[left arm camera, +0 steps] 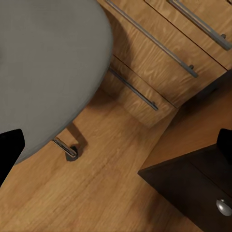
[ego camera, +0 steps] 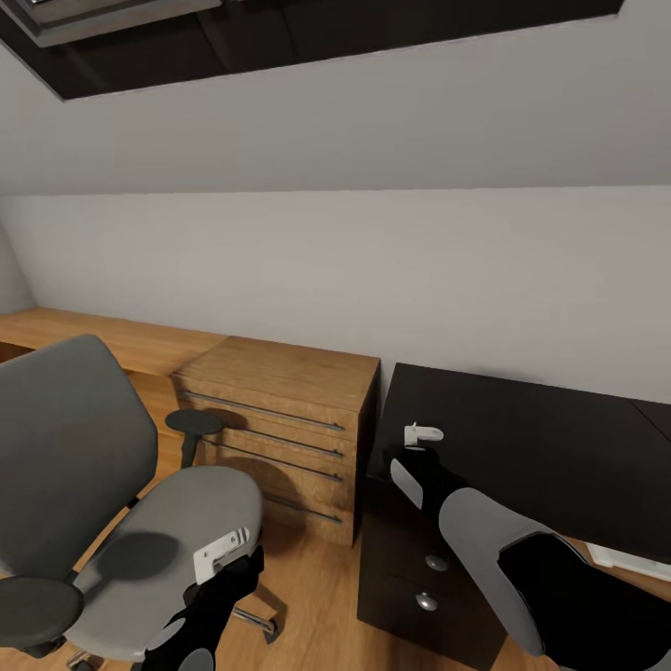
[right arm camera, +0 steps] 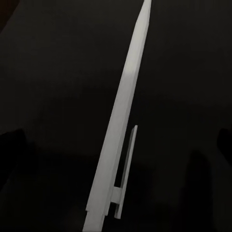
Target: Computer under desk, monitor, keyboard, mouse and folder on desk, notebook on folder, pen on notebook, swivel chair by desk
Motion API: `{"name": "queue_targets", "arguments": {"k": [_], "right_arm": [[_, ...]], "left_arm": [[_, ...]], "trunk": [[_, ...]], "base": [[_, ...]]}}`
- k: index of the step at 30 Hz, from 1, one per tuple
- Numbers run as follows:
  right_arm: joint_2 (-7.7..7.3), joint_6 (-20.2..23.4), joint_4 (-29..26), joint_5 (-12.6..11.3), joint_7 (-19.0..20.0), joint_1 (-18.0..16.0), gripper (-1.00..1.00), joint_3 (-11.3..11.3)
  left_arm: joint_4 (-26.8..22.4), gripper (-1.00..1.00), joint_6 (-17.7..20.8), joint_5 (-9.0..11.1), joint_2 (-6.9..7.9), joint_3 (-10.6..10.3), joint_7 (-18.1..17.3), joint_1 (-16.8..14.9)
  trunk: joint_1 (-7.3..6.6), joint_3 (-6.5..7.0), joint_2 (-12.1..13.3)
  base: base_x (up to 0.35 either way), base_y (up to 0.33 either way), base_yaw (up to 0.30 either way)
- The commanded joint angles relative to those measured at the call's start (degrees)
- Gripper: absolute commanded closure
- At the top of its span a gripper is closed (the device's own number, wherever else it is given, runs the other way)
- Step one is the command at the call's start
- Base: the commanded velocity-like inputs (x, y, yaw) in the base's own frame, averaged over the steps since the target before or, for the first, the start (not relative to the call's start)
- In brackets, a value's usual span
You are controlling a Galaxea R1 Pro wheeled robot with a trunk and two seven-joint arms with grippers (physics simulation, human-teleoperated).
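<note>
The swivel chair (ego camera: 140, 522) stands at the left with its grey seat (left arm camera: 43, 63) bare. My left gripper (ego camera: 222, 559) hangs open beside the seat's front edge, above the wood floor; its dark fingertips (left arm camera: 9, 152) frame the left wrist view. A slim white pen (right arm camera: 121, 121) with a clip lies flat on the black cabinet top (ego camera: 522, 438). My right gripper (ego camera: 421, 445) hovers open just above the pen, which lies between the spread fingertips (right arm camera: 12, 145), not touched.
A light-wood drawer chest (ego camera: 280, 419) with metal handles stands between the chair and the black drawer cabinet (left arm camera: 193, 193). A wooden desk top runs along the grey wall at the left. The chair's caster (left arm camera: 71, 155) rests on the floor.
</note>
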Motion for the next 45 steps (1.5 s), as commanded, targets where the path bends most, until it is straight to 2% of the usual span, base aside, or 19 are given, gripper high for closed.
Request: {"name": "queue_targets", "arguments": {"k": [1, 8, 9, 36, 45], "right_arm": [[-0.04, 0.71, 1.15, -0.45, -0.35, 0.0, -1.0, 0.33], [-0.04, 0.71, 1.14, -0.45, -0.35, 0.02, -1.0, 0.33], [-0.04, 0.71, 1.14, -0.45, -0.35, 0.02, 1.0, 0.33], [-0.06, 0.77, 1.03, -0.51, -0.35, -0.01, 1.0, 0.31], [-0.04, 3.48, -0.21, -0.54, -0.35, -0.02, 1.0, -2.82]], "left_arm": [[-0.09, -1.0, 0.17, 0.24, 0.05, -0.1, 0.42, -0.06], [-0.09, -1.0, 0.17, 0.24, 0.05, -0.1, 0.42, -0.06], [-0.09, -1.0, 0.17, 0.24, 0.05, -0.1, 0.42, -0.06], [-0.09, -1.0, 0.17, 0.24, 0.05, -0.1, 0.47, -0.06], [-0.09, -1.0, 0.09, 0.15, 0.05, -0.1, 0.59, -0.06]], "trunk": [[0.0, -0.07, -0.02], [0.0, -0.07, -0.02], [0.0, -0.07, -0.02], [0.0, -0.07, -0.02], [0.0, -0.07, -0.02]], "base": [[0.008, 0.0, 0.0], [0.002, 0.0, 0.0], [0.0, 0.0, 0.0], [0.0, 0.0, 0.0], [0.0, 0.0, 0.0]]}}
